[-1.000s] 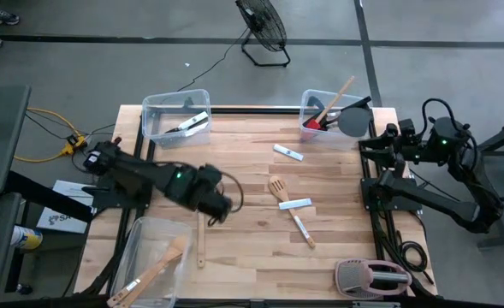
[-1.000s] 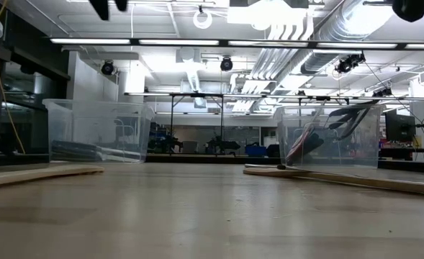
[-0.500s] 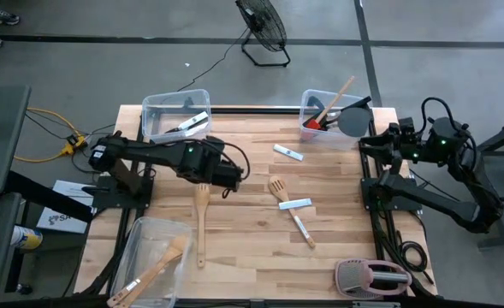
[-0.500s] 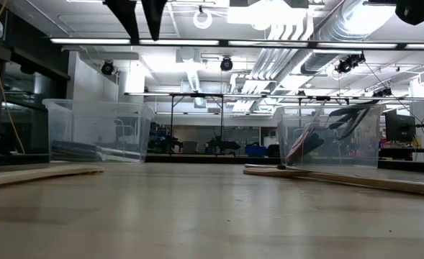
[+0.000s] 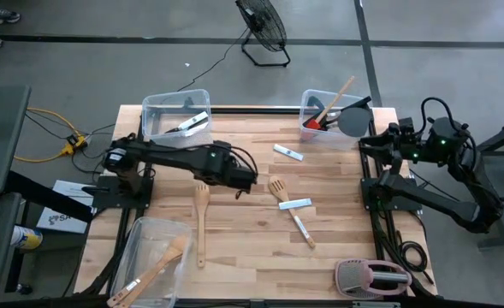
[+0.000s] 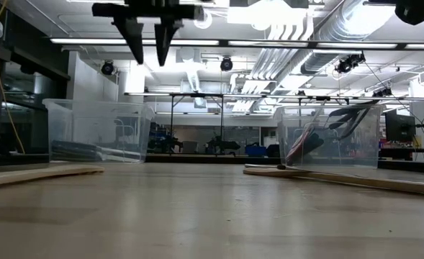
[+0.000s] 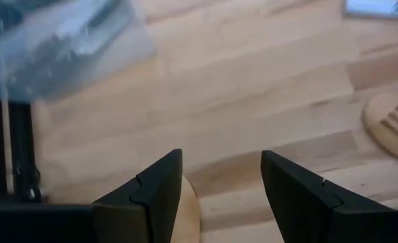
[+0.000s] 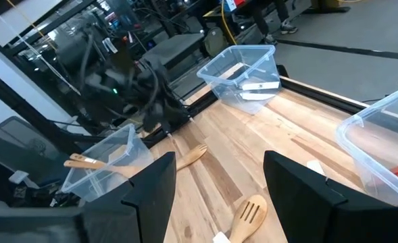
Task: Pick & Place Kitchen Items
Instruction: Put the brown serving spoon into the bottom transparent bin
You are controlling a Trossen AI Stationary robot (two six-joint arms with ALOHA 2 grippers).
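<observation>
My left gripper [image 5: 246,177] [image 6: 148,49] hangs open above the middle of the table, holding nothing. A wooden spoon [image 5: 200,221] lies flat just left of it; its bowl [image 7: 186,210] shows beside one finger in the left wrist view. To the gripper's right lie a forked wooden turner [image 5: 277,188] [image 7: 393,129] and two white knives [image 5: 295,204] [image 5: 304,230]. My right gripper [image 8: 219,196] [image 5: 394,137] waits open, raised at the table's right edge.
Clear bins stand at the far left [image 5: 176,115] with a knife inside, at the far right [image 5: 327,111] with several utensils, and at the near left [image 5: 151,261] with wooden utensils. A pink-and-grey toaster [image 5: 371,278] sits at the near right corner.
My left gripper has swung from above the spoon toward the table's right and far edge, sinking somewhat and turning about its own axis. Its fingers have dropped into the low view. The spoon, uncovered now, lies where it was.
</observation>
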